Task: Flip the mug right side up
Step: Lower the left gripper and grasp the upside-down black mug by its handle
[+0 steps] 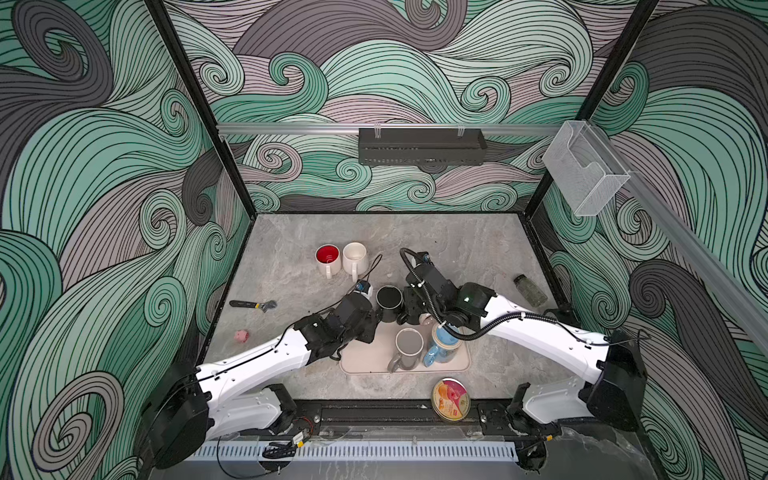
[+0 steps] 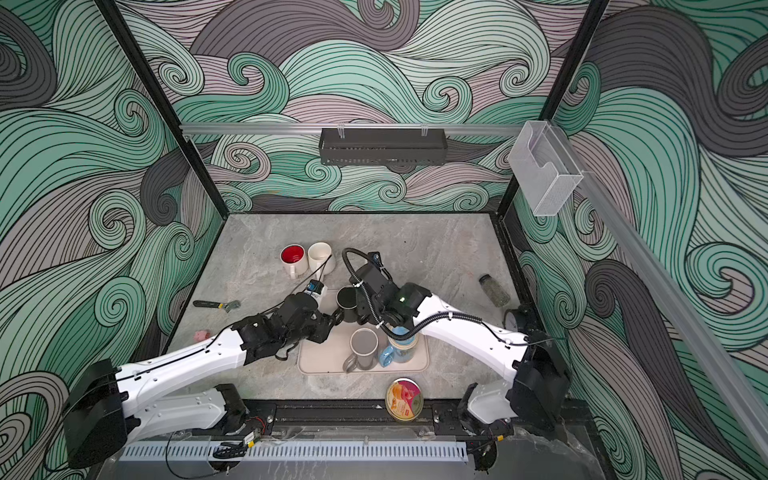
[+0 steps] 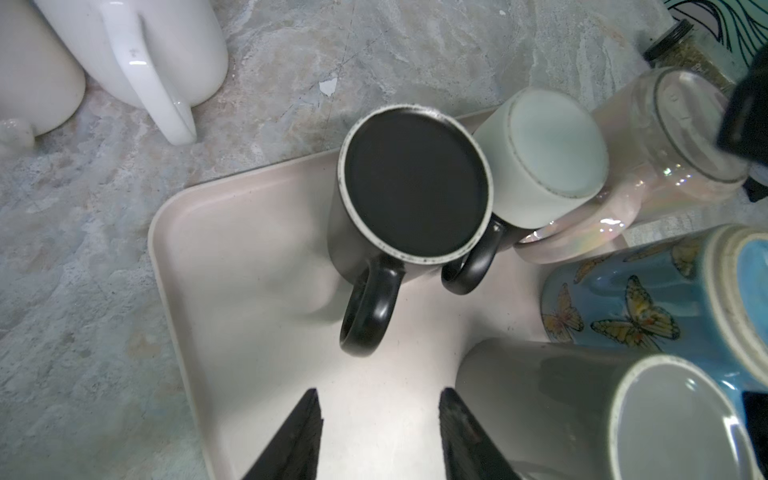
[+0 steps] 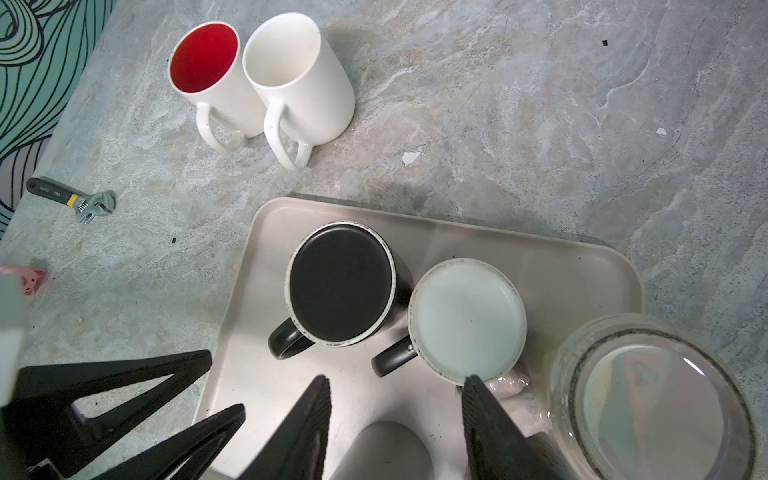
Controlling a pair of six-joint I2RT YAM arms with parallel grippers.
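progress: none; matte black ceramic mug (image 3: pixel 415 183) base-up on beige tray (image 3: pixel 249 249).
left tool (image 3: pixel 380 392): apart, empty, facing handle (image 3: pixel 368 316).
right tool (image 4: pixel 397 380): apart, empty.
your todo: grasp, flip.

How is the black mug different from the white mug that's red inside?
The black mug is upside down, flat bottom up; the red-inside mug stands upright, mouth open. The black mug sits on the tray; the red-inside mug sits on the bare table. The black mug is black outside; the red-inside mug is white outside. Both have one loop handle.
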